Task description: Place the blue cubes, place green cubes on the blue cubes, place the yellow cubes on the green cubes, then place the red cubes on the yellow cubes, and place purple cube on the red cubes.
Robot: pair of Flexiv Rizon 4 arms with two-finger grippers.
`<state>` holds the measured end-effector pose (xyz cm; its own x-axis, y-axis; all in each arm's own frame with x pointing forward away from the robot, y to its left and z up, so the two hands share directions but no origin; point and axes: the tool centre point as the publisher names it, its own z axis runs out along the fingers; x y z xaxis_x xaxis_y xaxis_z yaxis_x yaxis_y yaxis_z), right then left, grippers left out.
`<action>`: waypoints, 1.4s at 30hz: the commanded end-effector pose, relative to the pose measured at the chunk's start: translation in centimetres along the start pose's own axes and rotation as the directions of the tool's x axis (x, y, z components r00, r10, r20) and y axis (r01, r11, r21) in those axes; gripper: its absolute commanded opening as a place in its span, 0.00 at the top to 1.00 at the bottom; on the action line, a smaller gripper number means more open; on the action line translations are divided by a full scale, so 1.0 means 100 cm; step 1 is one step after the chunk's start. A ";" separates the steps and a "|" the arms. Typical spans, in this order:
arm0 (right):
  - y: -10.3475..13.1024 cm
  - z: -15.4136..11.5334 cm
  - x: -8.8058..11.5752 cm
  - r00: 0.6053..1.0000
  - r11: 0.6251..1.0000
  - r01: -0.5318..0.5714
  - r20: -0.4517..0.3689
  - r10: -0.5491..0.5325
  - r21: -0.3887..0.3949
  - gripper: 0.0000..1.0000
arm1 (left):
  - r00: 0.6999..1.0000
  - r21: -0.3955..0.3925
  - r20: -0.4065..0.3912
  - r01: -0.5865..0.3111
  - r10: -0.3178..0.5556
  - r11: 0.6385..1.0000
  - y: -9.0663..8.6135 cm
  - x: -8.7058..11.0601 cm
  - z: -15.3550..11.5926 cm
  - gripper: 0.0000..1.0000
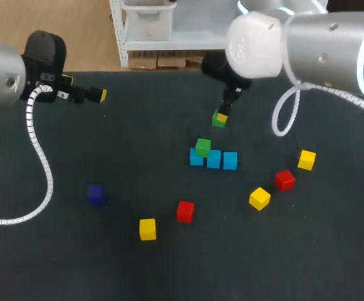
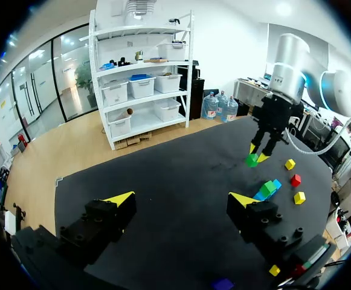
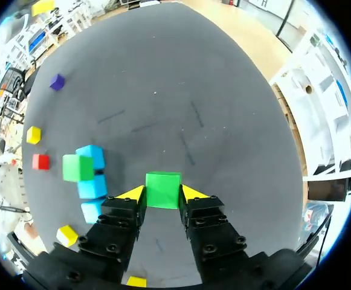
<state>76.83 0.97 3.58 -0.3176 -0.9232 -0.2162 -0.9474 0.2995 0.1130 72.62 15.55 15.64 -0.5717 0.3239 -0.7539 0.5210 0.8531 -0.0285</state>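
Three blue cubes [image 1: 213, 159] lie in a row at the table's middle, and a green cube [image 1: 203, 147] sits across the left two. My right gripper [image 1: 222, 116] is behind the row, shut on a second green cube [image 3: 163, 190] that its yellow fingertips [image 3: 133, 193] press from both sides. Yellow cubes lie at the right [image 1: 306, 159], right of centre [image 1: 259, 198] and near the front [image 1: 147, 229]. Red cubes [image 1: 284, 180] [image 1: 185, 211] and a purple cube [image 1: 95, 194] rest loose on the table. My left gripper [image 1: 97, 95] hangs open and empty at the far left.
The dark table mat [image 1: 138, 157] is bare between my left gripper and the blue row. A white coiled cable [image 1: 41, 163] trails from my left arm over the mat's left side.
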 end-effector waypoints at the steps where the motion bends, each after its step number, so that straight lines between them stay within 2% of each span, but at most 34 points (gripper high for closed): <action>1: 0.022 -0.017 0.019 0.999 1.000 0.025 0.030 -0.026 0.013 1.00 | 1.000 0.012 0.004 -0.002 0.002 1.000 0.003 0.001 0.000 0.00; 8: 0.050 -0.020 0.033 0.996 0.997 0.077 0.036 -0.076 -0.017 1.00 | 1.000 0.012 0.004 -0.002 0.002 1.000 0.003 0.001 0.000 0.00; 20: 0.084 -0.018 0.038 0.987 0.987 0.156 0.034 -0.154 -0.039 1.00 | 1.000 0.012 0.004 -0.002 0.002 1.000 0.003 0.001 0.000 0.00; 29: 0.094 -0.015 0.041 0.968 0.967 0.252 0.027 -0.250 -0.050 1.00 | 1.000 0.012 0.004 -0.002 0.002 1.000 0.003 0.001 0.000 0.00; 42: 0.102 -0.008 0.034 0.958 0.957 0.286 0.025 -0.285 -0.057 1.00 | 1.000 0.012 0.004 -0.002 0.002 1.000 0.003 0.001 0.000 0.00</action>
<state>65.98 0.57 4.83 -0.0356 -0.9638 -0.2641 -0.9949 0.0093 0.1002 72.62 15.55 15.64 -0.5717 0.3239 -0.7539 0.5209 0.8531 -0.0285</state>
